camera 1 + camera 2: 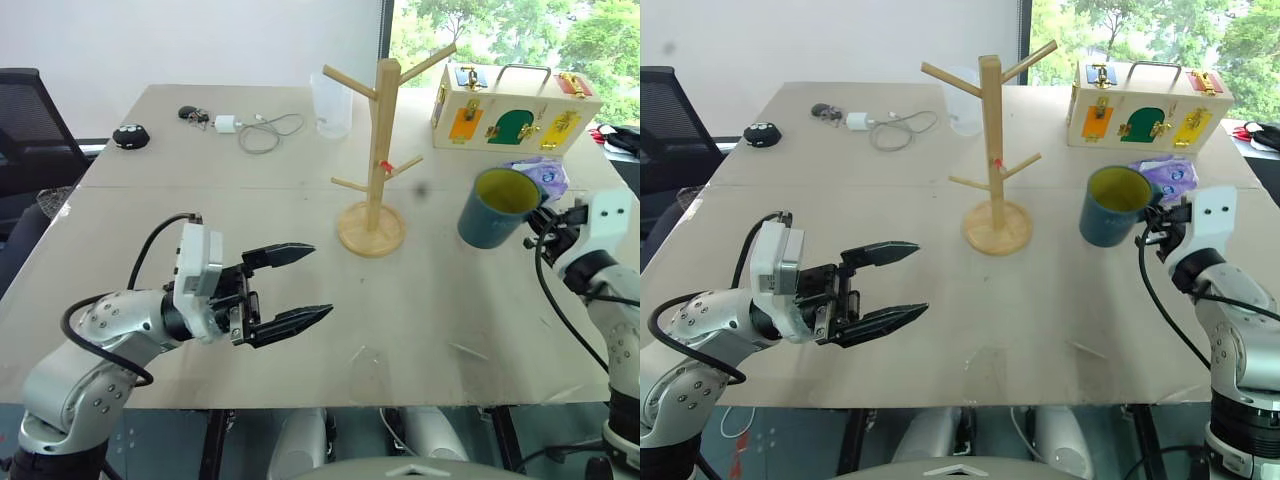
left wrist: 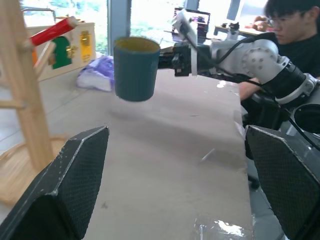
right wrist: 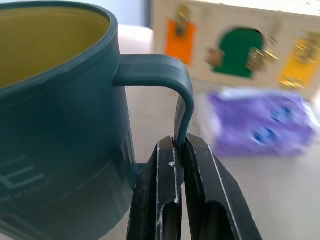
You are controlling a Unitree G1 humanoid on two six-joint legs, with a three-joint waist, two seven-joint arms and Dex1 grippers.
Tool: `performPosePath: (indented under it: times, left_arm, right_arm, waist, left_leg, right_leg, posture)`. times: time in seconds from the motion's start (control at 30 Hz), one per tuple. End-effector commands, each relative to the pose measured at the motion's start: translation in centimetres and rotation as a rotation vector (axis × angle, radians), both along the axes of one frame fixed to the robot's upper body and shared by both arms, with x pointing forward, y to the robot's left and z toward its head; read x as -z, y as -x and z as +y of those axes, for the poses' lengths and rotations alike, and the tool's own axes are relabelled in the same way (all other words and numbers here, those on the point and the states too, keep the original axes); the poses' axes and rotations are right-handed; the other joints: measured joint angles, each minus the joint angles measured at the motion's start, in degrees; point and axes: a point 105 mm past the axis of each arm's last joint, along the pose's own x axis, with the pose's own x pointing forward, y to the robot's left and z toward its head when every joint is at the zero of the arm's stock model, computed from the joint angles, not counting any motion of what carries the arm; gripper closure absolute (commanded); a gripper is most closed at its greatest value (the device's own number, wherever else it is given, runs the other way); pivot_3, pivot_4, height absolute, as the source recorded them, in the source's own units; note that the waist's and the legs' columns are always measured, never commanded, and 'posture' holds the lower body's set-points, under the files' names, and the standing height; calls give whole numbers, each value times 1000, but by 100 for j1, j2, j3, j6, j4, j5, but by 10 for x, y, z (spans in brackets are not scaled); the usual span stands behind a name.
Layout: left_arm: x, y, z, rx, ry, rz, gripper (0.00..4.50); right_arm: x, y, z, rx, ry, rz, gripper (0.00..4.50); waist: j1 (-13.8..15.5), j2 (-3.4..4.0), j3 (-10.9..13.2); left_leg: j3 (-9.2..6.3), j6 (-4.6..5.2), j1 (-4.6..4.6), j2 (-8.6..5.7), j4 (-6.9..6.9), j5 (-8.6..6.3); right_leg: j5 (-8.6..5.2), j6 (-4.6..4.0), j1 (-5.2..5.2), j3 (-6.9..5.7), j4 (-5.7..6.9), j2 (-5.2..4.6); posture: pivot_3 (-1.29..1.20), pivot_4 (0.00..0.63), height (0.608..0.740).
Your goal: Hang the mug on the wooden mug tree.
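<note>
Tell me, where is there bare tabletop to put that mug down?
Bare tabletop lies between the wooden mug tree, the left gripper and the right gripper holding the mug. The far edge is crowded: latch box, clear cup, cable.

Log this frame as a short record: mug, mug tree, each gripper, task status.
mug: teal, yellow inside, lifted off the table, clear of the tree
held by: right gripper, shut on the mug's handle
mug tree: wooden, upright on the table, pegs bare
left gripper: open, holding nothing, over the table on the tree's other side
status: mug not yet hung
</note>
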Motion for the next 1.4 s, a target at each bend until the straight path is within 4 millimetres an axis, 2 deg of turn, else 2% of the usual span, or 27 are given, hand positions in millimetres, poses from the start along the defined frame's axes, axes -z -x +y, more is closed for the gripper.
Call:
performPosePath:
  times: [0.03,0.23,0.37,0.6,0.9,1.13,1.3,1.4]
  left_arm:
    - [-7,1,7,-45,14,-47,0]
    - [-10,5,23,-139,39,-80,0]
    - [-9,10,36,-179,25,-95,0]
    - [-10,14,58,-187,13,-76,0]
    - [-7,14,62,-192,16,-60,0]
    - [-5,13,61,-195,20,-56,0]
    - [-2,11,59,-213,17,-58,0]
    - [-3,12,57,-218,35,-62,0]
  right_arm:
    - [-23,8,28,-158,-14,-55,4444]
    - [-38,28,63,-422,28,-29,4444]
    - [-51,34,84,-522,98,-29,4444]
    - [-64,29,119,-554,183,17,4444]
    - [-71,17,141,-485,239,49,4444]
    - [-80,3,158,-444,210,41,4444]
    - [-68,-4,169,-436,233,103,4444]
    - [-64,-5,162,-433,302,106,4444]
  waist:
    - [1,-1,0]
    - [-16,1,2]
    - [-27,0,4]
    - [-21,-2,4]
    - [-25,-2,4]
    - [-33,-3,3]
    - [-37,-4,2]
    - [-40,-4,2]
  left_leg:
    - [-2,0,-3,0,0,0]
    - [-2,0,-6,0,-2,0]
    - [0,1,-4,3,-3,-1]
    - [-6,0,-4,2,0,0]
    - [-11,-4,-34,2,-1,2]
    - [-11,-28,-88,1,0,16]
    - [-10,-27,-93,1,-1,16]
    - [-5,-27,-93,0,-1,16]
  right_leg:
    - [0,0,0,-1,-4,-1]
    - [1,2,-1,-3,-9,-10]
    - [-5,-8,-2,-7,-11,-28]
    - [-5,-12,-2,-10,-7,-32]
    - [-4,-11,-22,-21,-26,-42]
    - [7,5,-72,-26,-23,-39]
    - [8,6,-78,-34,-21,-39]
    - [8,6,-81,-38,-21,-39]
  posture:
    - [0,150,740]
    - [0,150,740]
    - [0,150,740]
    - [0,150,740]
    - [0,150,740]
    - [0,150,740]
    - [0,150,740]
    - [0,150,740]
